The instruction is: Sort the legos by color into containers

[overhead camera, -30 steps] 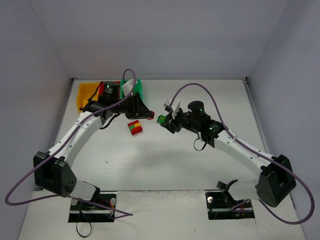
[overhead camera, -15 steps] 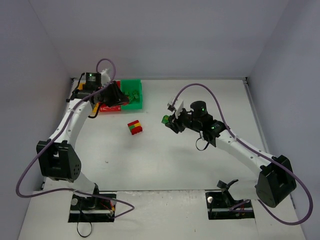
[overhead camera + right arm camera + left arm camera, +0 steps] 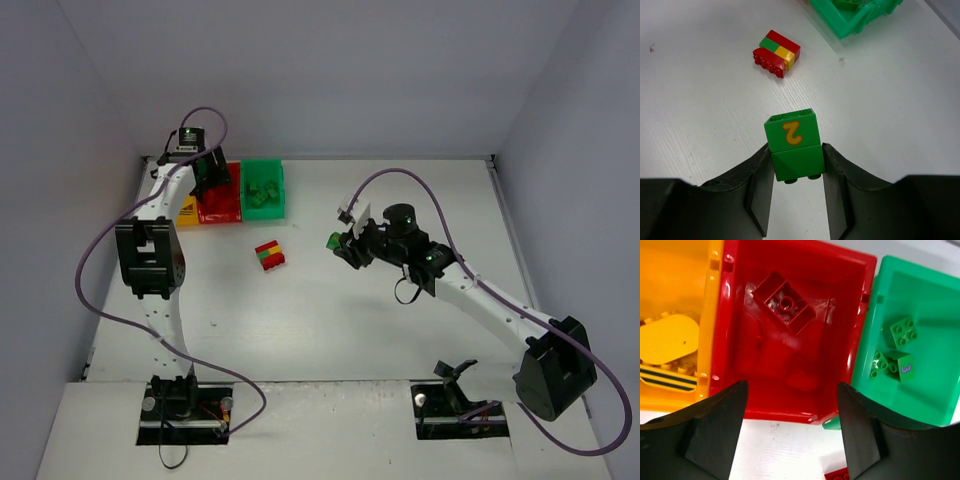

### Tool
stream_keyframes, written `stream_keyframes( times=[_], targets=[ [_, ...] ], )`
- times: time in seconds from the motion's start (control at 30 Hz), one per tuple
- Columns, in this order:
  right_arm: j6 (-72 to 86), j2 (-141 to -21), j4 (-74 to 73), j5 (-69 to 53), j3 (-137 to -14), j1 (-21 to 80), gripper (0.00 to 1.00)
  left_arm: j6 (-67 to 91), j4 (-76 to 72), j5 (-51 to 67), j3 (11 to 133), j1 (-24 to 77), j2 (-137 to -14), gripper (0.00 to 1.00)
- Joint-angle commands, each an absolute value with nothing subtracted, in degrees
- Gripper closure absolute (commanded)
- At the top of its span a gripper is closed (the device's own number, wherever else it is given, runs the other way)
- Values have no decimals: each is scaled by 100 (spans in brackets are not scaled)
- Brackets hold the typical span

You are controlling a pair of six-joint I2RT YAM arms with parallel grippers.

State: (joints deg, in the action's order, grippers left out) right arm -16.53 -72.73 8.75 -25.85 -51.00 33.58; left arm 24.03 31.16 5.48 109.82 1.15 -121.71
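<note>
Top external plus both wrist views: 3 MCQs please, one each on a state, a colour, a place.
1. The left gripper is:
A. open above the red bin
B. shut, holding nothing
C. shut on the bin's rim

2. The brick marked 2 in the right gripper is:
A. red
B. green
C. yellow

3. The multicolour clump lies:
A. in the red bin
B. inside the left gripper
C. on the bare table

Answers:
1 A: its fingers stand apart with nothing between them.
2 B: the right wrist view shows it green.
3 C: it sits on the table, clear of the red bin.
</note>
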Motion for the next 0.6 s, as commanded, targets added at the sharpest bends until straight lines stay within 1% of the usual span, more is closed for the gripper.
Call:
stream_keyframes(
  times=[0.0, 0.07, 0.17, 0.2, 0.27, 0.3, 0.43, 0.57],
  targets=[
    [-1661, -7145, 1090, -2566, -5387, 3401, 100, 2303, 3102, 465, 11330, 132, -11717, 35],
    [-1679, -7172, 1081, -2654, -5431, 3401, 100, 2373, 3103, 632, 11172, 158, -11532, 34],
    [-1740, -7207, 1081, -2742, -5563, 3410, 100, 2513, 2971, 1272, 10540, 272, -10926, 34],
    [-1766, -7233, 1081, -2794, -5607, 3410, 100, 2566, 2936, 1701, 10173, 394, -10559, 34],
    [-1802, -7260, 1081, -2839, -5739, 3428, 100, 2768, 2804, 2177, 9810, 579, -10206, 34],
    [-1837, -7286, 1081, -2882, -5783, 3419, 100, 2829, 2734, 2615, 9443, 824, -9839, 34],
    [-1924, -7313, 1046, -3058, -5959, 3436, 100, 3233, 2401, 3460, 8669, 1484, -9072, 34],
    [-2004, -7286, 1011, -3217, -5994, 3454, 100, 3787, 1934, 3937, 8017, 1985, -8343, 33]
  ],
)
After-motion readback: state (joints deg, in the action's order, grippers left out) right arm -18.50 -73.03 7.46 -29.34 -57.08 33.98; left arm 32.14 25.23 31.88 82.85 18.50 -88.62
